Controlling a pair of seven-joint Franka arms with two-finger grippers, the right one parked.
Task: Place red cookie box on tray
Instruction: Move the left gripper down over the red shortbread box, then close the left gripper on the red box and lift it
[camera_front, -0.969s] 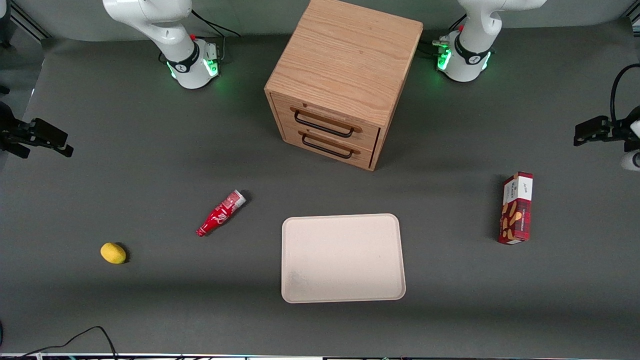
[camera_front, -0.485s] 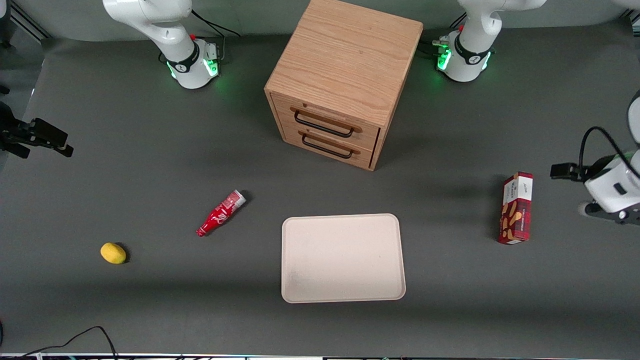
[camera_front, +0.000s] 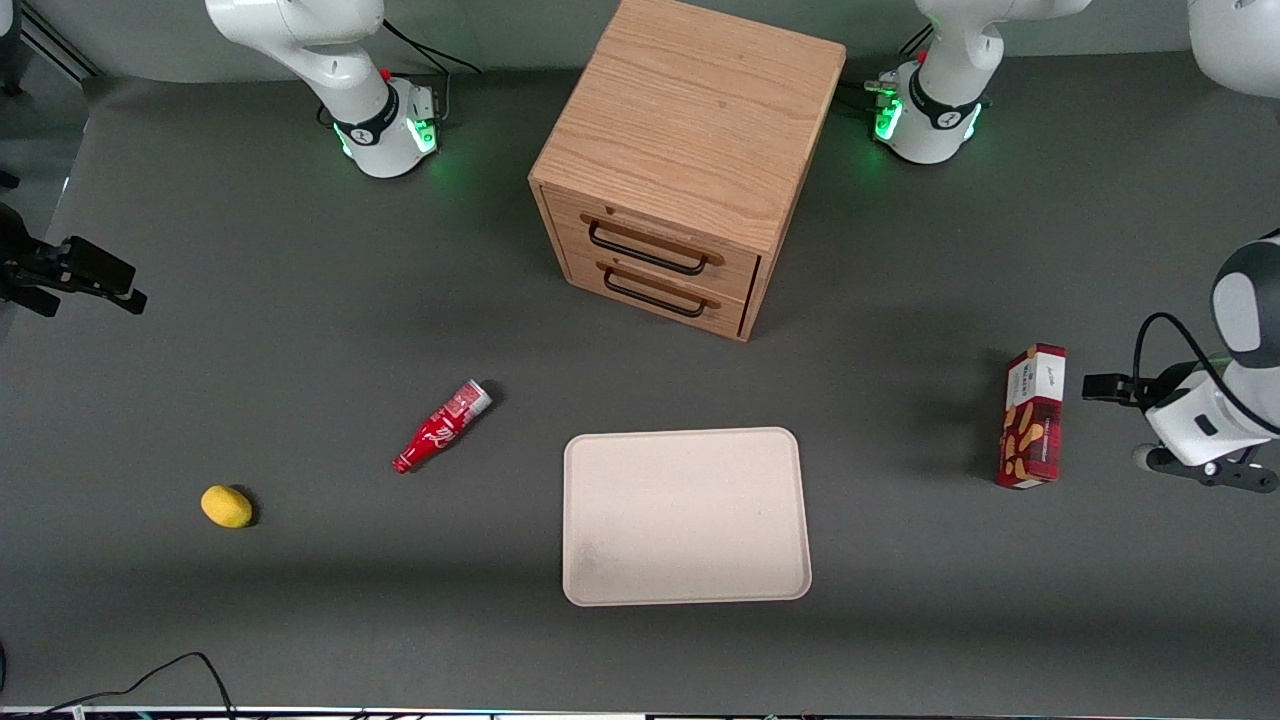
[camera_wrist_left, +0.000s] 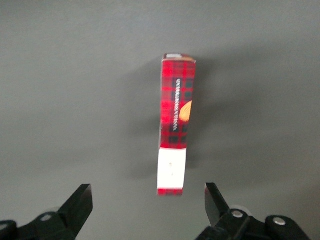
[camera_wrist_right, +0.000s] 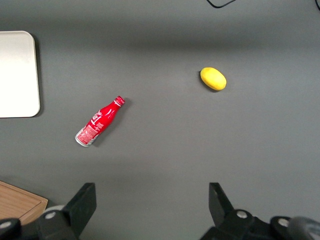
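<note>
The gripper (camera_wrist_left: 145, 202) hangs with its fingers spread wide and empty, just beside the red cookie box (camera_wrist_left: 174, 127) and not touching it. The box rests on the table, well apart from the tray (camera_front: 685, 515), toward the working arm's end. The approach step appears in hand; next, centre the fingers over the narrow box and descend. The lettering along its side is unreadable.

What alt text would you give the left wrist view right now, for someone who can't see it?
The red cookie box lies alone on the dark grey table, plaid side up with its white end nearest the camera. The left arm's pincer hangs open above the table just short of that end, touching nothing.
</note>
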